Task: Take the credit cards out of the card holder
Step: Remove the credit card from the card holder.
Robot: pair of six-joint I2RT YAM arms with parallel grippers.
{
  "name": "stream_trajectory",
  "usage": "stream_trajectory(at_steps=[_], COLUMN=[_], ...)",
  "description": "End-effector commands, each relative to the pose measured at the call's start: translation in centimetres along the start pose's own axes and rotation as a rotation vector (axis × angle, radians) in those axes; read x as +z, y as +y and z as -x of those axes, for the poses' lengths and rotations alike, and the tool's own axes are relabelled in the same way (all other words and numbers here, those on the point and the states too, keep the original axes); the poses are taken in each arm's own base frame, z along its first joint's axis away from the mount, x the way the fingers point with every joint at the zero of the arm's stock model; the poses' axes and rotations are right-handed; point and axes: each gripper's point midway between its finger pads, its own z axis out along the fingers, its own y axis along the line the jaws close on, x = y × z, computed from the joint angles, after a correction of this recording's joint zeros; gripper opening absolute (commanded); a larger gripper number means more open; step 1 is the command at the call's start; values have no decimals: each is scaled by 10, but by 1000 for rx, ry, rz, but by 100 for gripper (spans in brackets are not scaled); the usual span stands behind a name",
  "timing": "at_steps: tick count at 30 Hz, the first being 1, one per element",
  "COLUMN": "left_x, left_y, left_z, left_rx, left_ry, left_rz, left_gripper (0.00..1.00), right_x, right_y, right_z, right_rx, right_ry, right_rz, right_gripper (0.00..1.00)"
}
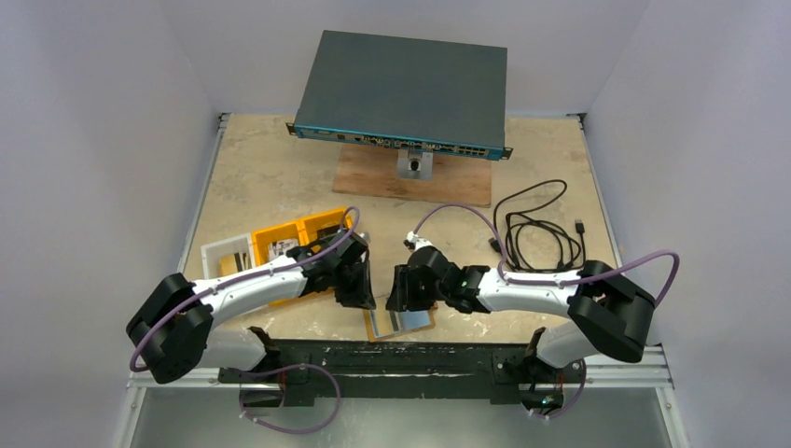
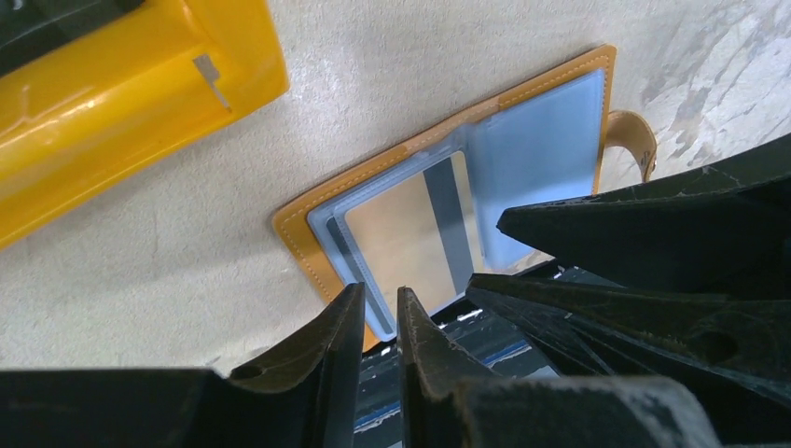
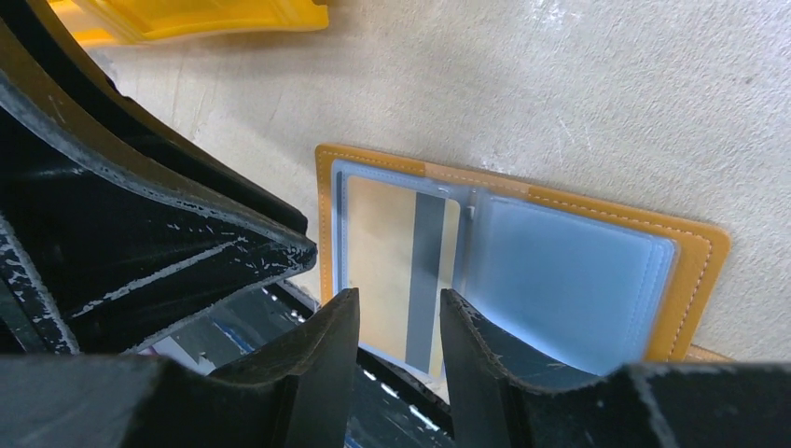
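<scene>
Top view: base rail (image 1: 392,371), nearest. Card holder (image 1: 401,320) lies open just beyond it, with the left gripper (image 1: 359,297) and right gripper (image 1: 398,297) over it.
Left wrist: fingers (image 2: 340,322) narrowly parted at the holder's near edge; grip cannot be told. A credit card (image 2: 401,233) sits in one of the holder's sleeves.
Right wrist: fingers (image 3: 336,327) parted over that card, holding nothing.

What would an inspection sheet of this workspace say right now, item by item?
Surface: mottled beige tabletop, level.
Job's things: flat tan-orange leather-like card holder lies open at the near edge; one beige dark-striped card sits in a clear sleeve; the other sleeve's contents are unclear.
Clutter: yellow-orange plastic compartment tray, small white bin beside it, dark grey network switch on a wooden board.
Grippers: left gripper jaws narrowly apart, grip unclear; right gripper open; both above the holder.
Cables: black cable coiled at right; purple cables along both arms.
Surroundings: plain white walls.
</scene>
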Motion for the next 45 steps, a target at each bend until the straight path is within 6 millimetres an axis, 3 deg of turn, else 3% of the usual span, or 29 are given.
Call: stream_trajectory(at_steps=[1, 19, 29, 37, 45], left_x=[7, 30, 36, 38, 37], left_y=[-10, -3, 3, 13, 17], left_z=[4, -6, -6, -8, -10], left_rx=[-5, -22, -29, -30, -24], left_ry=[-1, 57, 66, 73, 81], left_rz=[-50, -23, 17, 65, 86], left_gripper=[18, 6, 2, 0, 0], right_x=[5, 13, 10, 4, -1], right_y=[5, -15, -28, -20, -26], right_z=[2, -23, -22, -21, -18], right_rx=[19, 88, 145, 206, 285], right_ry=[-12, 40, 43, 60, 60], right_rz=[52, 66, 111, 272, 342], right_gripper=[37, 36, 34, 31, 26])
